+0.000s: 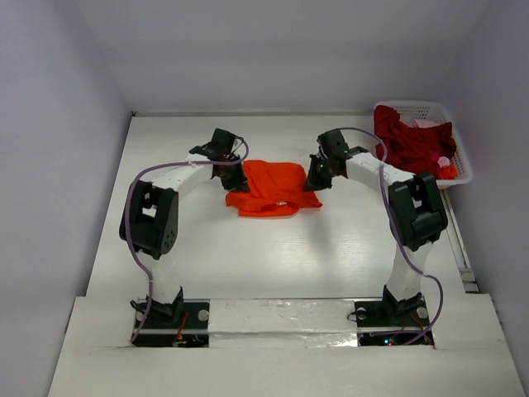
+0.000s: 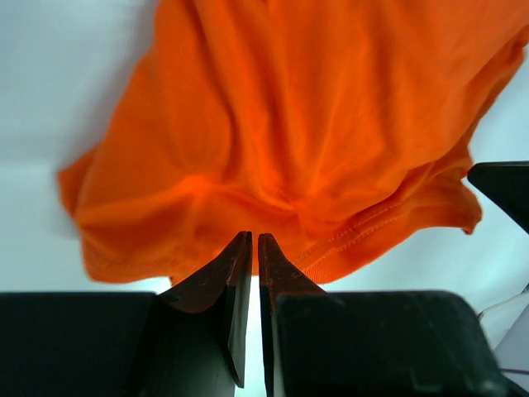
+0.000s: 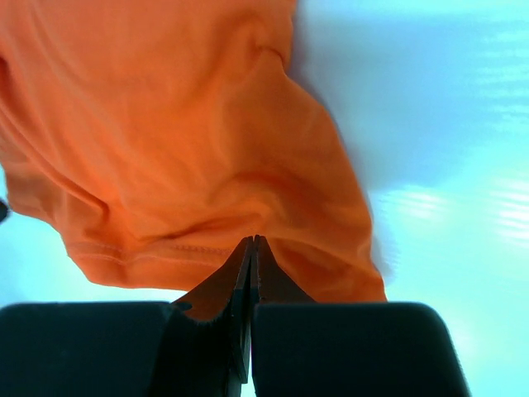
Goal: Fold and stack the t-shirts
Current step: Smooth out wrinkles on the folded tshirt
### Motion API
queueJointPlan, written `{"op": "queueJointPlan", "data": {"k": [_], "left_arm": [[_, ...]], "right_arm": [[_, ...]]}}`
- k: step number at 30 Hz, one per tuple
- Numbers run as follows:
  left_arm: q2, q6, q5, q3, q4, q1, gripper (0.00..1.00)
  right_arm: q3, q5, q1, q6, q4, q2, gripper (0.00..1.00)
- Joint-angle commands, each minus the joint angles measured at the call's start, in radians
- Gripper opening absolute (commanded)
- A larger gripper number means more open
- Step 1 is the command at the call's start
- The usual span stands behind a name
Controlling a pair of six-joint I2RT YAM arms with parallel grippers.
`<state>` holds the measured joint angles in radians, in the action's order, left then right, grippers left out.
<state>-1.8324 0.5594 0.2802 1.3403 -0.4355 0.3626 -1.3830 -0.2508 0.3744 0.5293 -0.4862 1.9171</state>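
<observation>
The bright orange t-shirt (image 1: pixel 269 188) lies bunched on the white table between my two arms. My left gripper (image 1: pixel 230 178) is at its left side and my right gripper (image 1: pixel 316 180) at its right side. In the left wrist view the shirt (image 2: pixel 314 124) spreads out beyond the gripper (image 2: pixel 253 237), whose jaws are pinched to a thin slit at the hem. In the right wrist view the gripper (image 3: pixel 252 240) is pressed shut at the shirt's (image 3: pixel 165 124) hemmed edge. Dark red shirts (image 1: pixel 409 141) and a pinkish one (image 1: pixel 426 124) fill the basket.
The white lattice basket (image 1: pixel 461 161) stands at the far right against the wall. White walls close in the table on the left, back and right. A metal strip (image 1: pixel 281 314) runs between the arm bases at the near edge.
</observation>
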Motion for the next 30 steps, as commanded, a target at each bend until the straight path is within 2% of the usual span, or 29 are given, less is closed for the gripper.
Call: {"op": "queueJointPlan", "data": {"k": [1,6,15,30], "left_arm": [[-0.024,0.022,0.036,-0.032,0.086,0.029,0.06],[-0.048,0.042,0.031,-0.027,0.112,0.078,0.06],[-0.073,0.053,0.024,-0.013,0.116,0.096,0.06],[-0.027,0.039,0.008,-0.226,0.17,0.105,0.06]], "right_arm": [[0.032,-0.001,0.004,-0.017,0.024,-0.041,0.0],[0.038,0.008,0.037,-0.017,0.031,-0.04,0.0],[0.018,0.018,0.081,-0.008,0.026,-0.027,0.0],[0.165,0.008,0.109,0.021,0.087,-0.078,0.0]]}}
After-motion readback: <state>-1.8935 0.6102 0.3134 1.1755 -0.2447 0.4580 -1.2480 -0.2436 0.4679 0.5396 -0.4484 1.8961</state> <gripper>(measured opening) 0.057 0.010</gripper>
